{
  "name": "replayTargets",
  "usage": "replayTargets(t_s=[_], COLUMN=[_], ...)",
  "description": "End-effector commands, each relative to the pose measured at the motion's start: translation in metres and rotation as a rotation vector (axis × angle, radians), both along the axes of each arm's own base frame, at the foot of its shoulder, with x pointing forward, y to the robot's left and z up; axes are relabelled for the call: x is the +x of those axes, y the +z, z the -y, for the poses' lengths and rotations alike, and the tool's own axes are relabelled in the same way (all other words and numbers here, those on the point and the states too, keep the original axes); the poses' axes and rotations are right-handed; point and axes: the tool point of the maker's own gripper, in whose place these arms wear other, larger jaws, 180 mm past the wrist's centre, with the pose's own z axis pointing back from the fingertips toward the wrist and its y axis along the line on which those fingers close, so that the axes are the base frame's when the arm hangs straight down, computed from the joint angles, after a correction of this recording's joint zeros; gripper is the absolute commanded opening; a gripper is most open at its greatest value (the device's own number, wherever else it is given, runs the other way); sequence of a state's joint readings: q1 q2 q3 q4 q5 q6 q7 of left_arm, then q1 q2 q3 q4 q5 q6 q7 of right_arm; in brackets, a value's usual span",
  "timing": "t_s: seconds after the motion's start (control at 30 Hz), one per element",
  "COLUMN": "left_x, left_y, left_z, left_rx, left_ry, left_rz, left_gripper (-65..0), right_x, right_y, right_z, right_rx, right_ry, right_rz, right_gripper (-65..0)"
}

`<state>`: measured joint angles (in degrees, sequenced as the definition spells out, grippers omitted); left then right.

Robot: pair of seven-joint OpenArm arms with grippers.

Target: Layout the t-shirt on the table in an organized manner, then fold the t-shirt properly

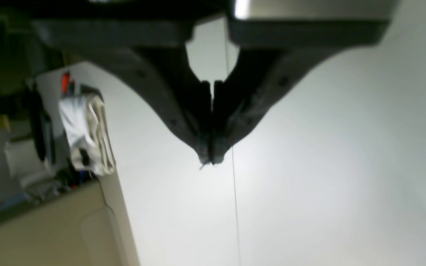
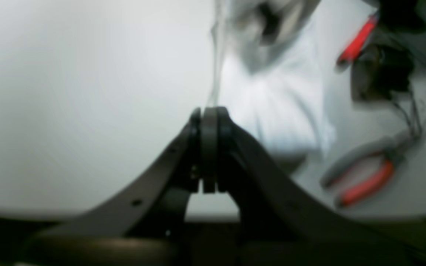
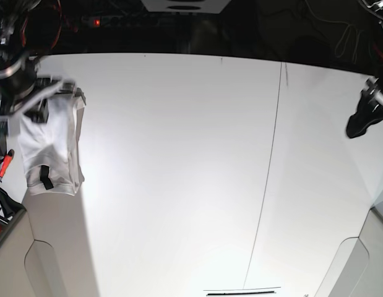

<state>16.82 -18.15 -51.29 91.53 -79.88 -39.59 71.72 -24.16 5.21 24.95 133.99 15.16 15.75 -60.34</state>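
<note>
The white t-shirt (image 3: 52,145) lies folded at the table's (image 3: 179,154) far left edge. Its print is hidden. My right gripper (image 3: 47,93) is shut and empty above the shirt. In the right wrist view the shut gripper (image 2: 209,111) is above the blurred shirt (image 2: 276,111). My left gripper (image 3: 359,127) is shut and empty above the table's right side, far from the shirt. In the left wrist view the shut gripper (image 1: 210,160) hovers over the table (image 1: 346,166), with the t-shirt (image 1: 87,136) far away.
A thin dark seam (image 3: 265,179) runs across the table and shows in the left wrist view (image 1: 235,207). Red-handled pliers (image 2: 364,181) and dark cables (image 2: 383,74) lie by the shirt. A red handle (image 3: 5,164) shows at the left edge.
</note>
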Motion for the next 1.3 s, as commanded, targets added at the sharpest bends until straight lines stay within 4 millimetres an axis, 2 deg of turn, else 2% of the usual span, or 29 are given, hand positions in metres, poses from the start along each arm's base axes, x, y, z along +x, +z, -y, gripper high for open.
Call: replayTargets(t_s=[0.0,0.1,0.2,0.33,0.5,0.57,0.63,0.67,0.73,0.8,0.83,0.9,0.97,1.03,1.1,1.2,1.27], left_x=[-0.011,-0.059,-0.115,-0.193,-0.29,-0.319,-0.341,-0.346,-0.342,-0.328,-0.321,-0.31,-0.304,-0.296,-0.286,-0.265,-0.249], left_y=[0.015,0.011,-0.006,-0.033,-0.085,-0.108,-0.131,-0.142,-0.167,-0.196,-0.213,-0.246,-0.274,-0.297,-0.315,-0.333,-0.339], left_z=[-0.017,-0.046,-0.065,-0.084,-0.093,-0.093,-0.087,-0.081,-0.063,-0.034,-0.027,-0.016,0.002,0.034,0.068,0.111,0.132], left_rx=[0.029,0.074,0.123,0.121,0.148,0.182,0.23,0.258,0.317,0.366,0.432,0.562,0.634,0.63,0.601,0.574,0.561], left_ry=[0.017,0.082,0.107,0.101,0.081,0.066,0.016,-0.021,-0.123,-0.258,-0.278,-0.257,-0.228,-0.228,-0.254,-0.315,-0.345], left_rz=[0.023,-0.077,-0.258,-0.539,-0.88,-0.953,-0.993,-0.99,-0.936,-0.869,-0.857,-0.851,-0.86,-0.855,-0.849,-0.832,-0.814], left_gripper=[-65.0,-65.0,-65.0,-65.0,-65.0,-65.0,-65.0,-65.0,-65.0,-65.0,-65.0,-65.0,-65.0,-65.0,-65.0,-65.0,-65.0], right_x=[-0.013,-0.059,-0.096,-0.161,-0.238,-0.265,-0.289,-0.299,-0.306,-0.3,-0.295,-0.283,-0.273,-0.256,-0.23,-0.186,-0.167], right_y=[-0.002,-0.023,-0.032,-0.074,-0.134,-0.157,-0.18,-0.193,-0.22,-0.249,-0.264,-0.289,-0.31,-0.325,-0.335,-0.344,-0.347], right_z=[0.001,0.01,0.027,0.051,0.096,0.107,0.114,0.116,0.114,0.107,0.101,0.085,0.067,0.042,0.013,-0.025,-0.045], right_rx=[-0.012,-0.039,-0.088,-0.061,0.003,0.054,0.109,0.131,0.173,0.193,0.195,0.197,0.201,0.224,0.259,0.262,0.248], right_ry=[0.009,0.009,0.004,0.023,-0.005,0.012,0.015,0.011,0.007,0.008,0.013,0.013,-0.025,-0.047,-0.045,-0.041,-0.005], right_rz=[-0.018,-0.162,-0.275,-0.526,-0.799,-0.877,-0.926,-0.937,-0.93,-0.901,-0.893,-0.878,-0.885,-0.876,-0.841,-0.769,-0.749], right_gripper=[-65.0,-65.0,-65.0,-65.0,-65.0,-65.0,-65.0,-65.0,-65.0,-65.0,-65.0,-65.0,-65.0,-65.0,-65.0,-65.0,-65.0])
